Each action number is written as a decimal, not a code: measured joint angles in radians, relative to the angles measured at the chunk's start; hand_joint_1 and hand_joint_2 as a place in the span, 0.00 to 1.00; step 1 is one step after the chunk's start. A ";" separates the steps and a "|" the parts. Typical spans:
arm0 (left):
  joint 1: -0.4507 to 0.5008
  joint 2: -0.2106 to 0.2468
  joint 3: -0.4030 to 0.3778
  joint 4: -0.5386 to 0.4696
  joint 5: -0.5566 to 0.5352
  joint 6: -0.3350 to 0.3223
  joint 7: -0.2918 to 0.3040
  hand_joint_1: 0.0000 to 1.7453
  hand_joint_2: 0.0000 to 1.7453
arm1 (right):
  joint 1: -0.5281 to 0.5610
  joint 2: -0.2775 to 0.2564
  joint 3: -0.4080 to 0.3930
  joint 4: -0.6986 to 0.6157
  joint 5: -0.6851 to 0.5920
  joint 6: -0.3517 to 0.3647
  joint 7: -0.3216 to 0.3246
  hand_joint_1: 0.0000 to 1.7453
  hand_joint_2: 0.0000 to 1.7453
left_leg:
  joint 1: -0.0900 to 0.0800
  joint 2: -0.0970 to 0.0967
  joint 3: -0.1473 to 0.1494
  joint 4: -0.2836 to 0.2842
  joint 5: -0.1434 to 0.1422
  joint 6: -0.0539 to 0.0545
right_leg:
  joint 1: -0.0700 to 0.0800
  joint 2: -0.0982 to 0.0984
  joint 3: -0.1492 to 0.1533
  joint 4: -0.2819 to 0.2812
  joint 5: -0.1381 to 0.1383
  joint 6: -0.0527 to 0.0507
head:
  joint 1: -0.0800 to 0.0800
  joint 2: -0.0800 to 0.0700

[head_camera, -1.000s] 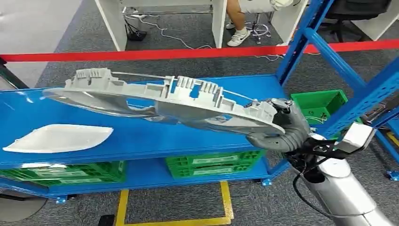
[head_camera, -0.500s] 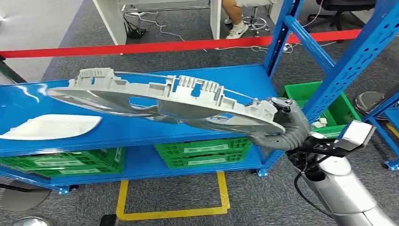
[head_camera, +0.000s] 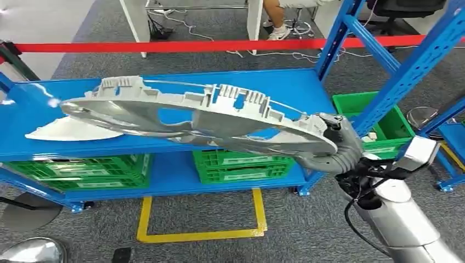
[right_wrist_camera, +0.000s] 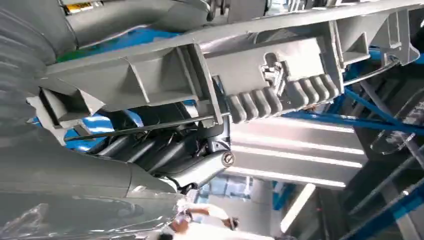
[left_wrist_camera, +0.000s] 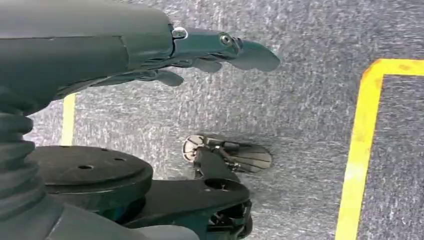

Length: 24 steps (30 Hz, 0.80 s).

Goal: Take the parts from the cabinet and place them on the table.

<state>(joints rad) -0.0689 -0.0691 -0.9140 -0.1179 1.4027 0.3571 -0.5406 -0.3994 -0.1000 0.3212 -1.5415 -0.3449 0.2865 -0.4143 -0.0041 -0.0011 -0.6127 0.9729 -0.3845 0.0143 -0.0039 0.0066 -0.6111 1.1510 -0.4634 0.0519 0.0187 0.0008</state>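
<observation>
Two stacks of green crates under blue shelf, right hand grasping grey part, left hand released.

A red barrier tape stretches across the far side above grey carpet. Beyond it stand white desk legs, tangled cables and a seated person's sneaker (little else of them shows). Yellow floor tape marks a rectangle near the camera.

The right hand grips a long grey headlamp housing above the blue table.
</observation>
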 joint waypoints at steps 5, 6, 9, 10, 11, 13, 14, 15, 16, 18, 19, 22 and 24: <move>0.000 -0.004 0.006 0.000 0.001 -0.003 -0.006 0.00 1.00 | -0.025 -0.001 -0.002 0.021 -0.021 0.018 0.005 1.00 1.00 | 0.003 0.000 -0.020 -0.006 0.044 -0.026 | 0.013 0.003 0.089 -0.157 -0.013 -0.022 | -0.002 0.000; 0.002 -0.003 0.006 0.000 0.000 -0.003 -0.006 0.00 1.00 | -0.025 -0.001 -0.002 0.025 -0.024 0.025 0.006 1.00 1.00 | -0.001 -0.002 -0.025 -0.008 0.051 -0.034 | 0.007 0.001 0.077 -0.170 0.003 -0.033 | 0.000 0.000; 0.001 -0.002 0.006 0.000 -0.003 -0.003 -0.006 0.00 1.00 | -0.030 -0.001 -0.002 0.034 -0.030 0.033 0.006 1.00 1.00 | 0.005 -0.002 -0.069 0.117 -0.098 -0.054 | -0.001 -0.003 0.049 -0.171 0.033 -0.050 | -0.006 0.000; 0.000 -0.002 0.006 0.000 -0.002 -0.002 -0.006 0.00 1.00 | -0.030 -0.001 -0.002 0.036 -0.030 0.037 0.006 1.00 1.00 | 0.007 -0.002 -0.090 0.200 -0.147 -0.058 | -0.002 -0.004 0.036 -0.170 0.043 -0.049 | -0.005 0.000; 0.000 -0.002 0.006 0.000 -0.002 0.000 -0.006 0.00 1.00 | -0.030 -0.001 -0.002 0.040 -0.030 0.040 0.009 1.00 1.00 | 0.009 -0.002 -0.106 0.279 -0.179 -0.062 | -0.004 -0.004 0.022 -0.168 0.054 -0.048 | -0.006 0.000; 0.000 -0.002 0.006 0.000 0.000 0.001 -0.006 0.00 1.00 | -0.030 -0.001 -0.002 0.047 -0.029 0.043 0.012 1.00 1.00 | 0.014 -0.002 -0.087 0.308 -0.148 -0.067 | -0.008 -0.006 -0.005 -0.167 0.076 -0.045 | -0.005 0.000; -0.001 0.000 0.006 0.000 0.000 0.001 -0.007 0.00 1.00 | -0.030 -0.002 -0.003 0.049 -0.029 0.043 0.012 1.00 1.00 | 0.016 -0.001 -0.053 0.267 -0.106 -0.070 | -0.011 -0.006 -0.021 -0.165 0.086 -0.041 | -0.005 0.000; -0.001 0.000 0.006 0.000 0.000 0.001 -0.008 0.00 1.00 | -0.030 -0.002 -0.003 0.050 -0.029 0.043 0.012 1.00 1.00 | 0.019 -0.001 -0.004 0.199 -0.071 -0.072 | -0.014 -0.005 -0.035 -0.163 0.095 -0.035 | -0.005 0.000; -0.003 0.001 0.006 0.000 0.000 0.000 -0.010 0.00 1.00 | -0.030 -0.002 -0.003 0.050 -0.029 0.043 0.012 1.00 1.00 | 0.023 -0.001 0.056 0.116 -0.057 -0.077 | -0.017 -0.005 -0.045 -0.159 0.103 -0.028 | -0.005 0.000; -0.008 0.000 0.006 -0.001 0.003 -0.002 -0.016 0.00 1.00 | -0.033 -0.002 -0.007 0.050 -0.029 0.043 0.013 1.00 1.00 | 0.017 -0.009 0.129 -0.020 -0.113 -0.058 | -0.011 -0.005 -0.063 -0.152 0.121 -0.012 | -0.007 0.000; -0.008 0.001 0.006 -0.001 0.004 -0.002 -0.017 0.00 1.00 | -0.035 -0.002 -0.008 0.051 -0.029 0.043 0.013 1.00 1.00 | 0.016 -0.009 0.117 -0.011 -0.105 -0.051 | -0.012 -0.006 -0.065 -0.157 0.134 -0.008 | -0.006 0.000; -0.004 0.002 0.006 -0.001 0.008 -0.003 -0.018 0.00 1.00 | -0.034 -0.004 -0.010 0.060 -0.029 0.043 0.013 1.00 1.00 | 0.015 0.000 0.091 -0.007 -0.079 -0.017 | -0.020 -0.006 -0.082 -0.161 0.140 0.008 | -0.008 0.000; -0.003 0.003 0.007 -0.001 0.007 -0.003 -0.017 0.00 1.00 | -0.036 -0.004 -0.010 0.064 -0.029 0.043 0.013 1.00 1.00 | 0.012 0.000 0.068 -0.007 -0.060 -0.003 | -0.018 -0.008 -0.114 -0.054 0.010 0.012 | -0.002 0.000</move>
<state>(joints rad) -0.0719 -0.0656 -0.9071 -0.1186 1.4099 0.3536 -0.5577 -0.4351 -0.1038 0.3117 -1.4778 -0.3742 0.3296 -0.4009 0.0078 -0.0012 -0.5445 0.9662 -0.4448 0.0111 -0.0215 -0.0014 -0.7248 1.0974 -0.4531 0.0634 0.0164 0.0008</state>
